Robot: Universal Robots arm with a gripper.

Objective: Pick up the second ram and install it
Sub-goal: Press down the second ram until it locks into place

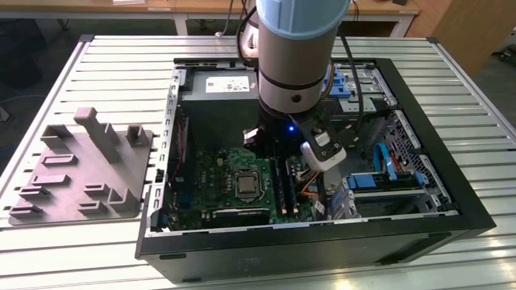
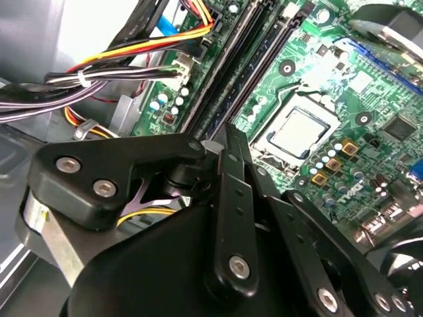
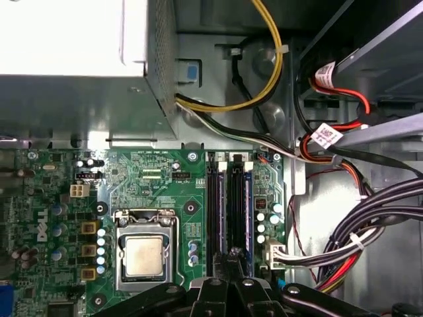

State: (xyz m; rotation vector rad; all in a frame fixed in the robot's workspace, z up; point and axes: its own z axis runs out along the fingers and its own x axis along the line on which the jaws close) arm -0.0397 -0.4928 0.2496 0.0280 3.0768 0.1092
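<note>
The slatted metal bench (image 1: 121, 60) carried an open computer case (image 1: 451, 199) lying on its side, with a grey moulded fixture (image 1: 81, 169) beside it on the exterior view's left. The arm (image 1: 294, 60) reached down into the case, and the gripper (image 3: 231, 264) hung low over the far end of the long black memory slots (image 3: 228, 198) on the green motherboard (image 3: 165, 178), between the processor socket (image 3: 144, 254) and a bundle of cables (image 3: 370, 224). Whether the jaws were open, closed or gripping anything could not be told, because the black linkage masked their tips in both wrist views. The second ram could not be told apart from the dark slot rails; if it was in hand or partly seated, it lay under the linkage at that end of the slots. In my judgement the chief hazard was misalignment. A stick pressed down skewed, or offset to a neighbouring rail, would bind, and downward force could then flex the board or damage the slot latches. A stick seated at one end only would be left tilted and unlatched. The cables ran near the slots and could foul the linkage if the arm drifted sideways. The restricted sight of the contact point made any such fault hard to detect.
</note>
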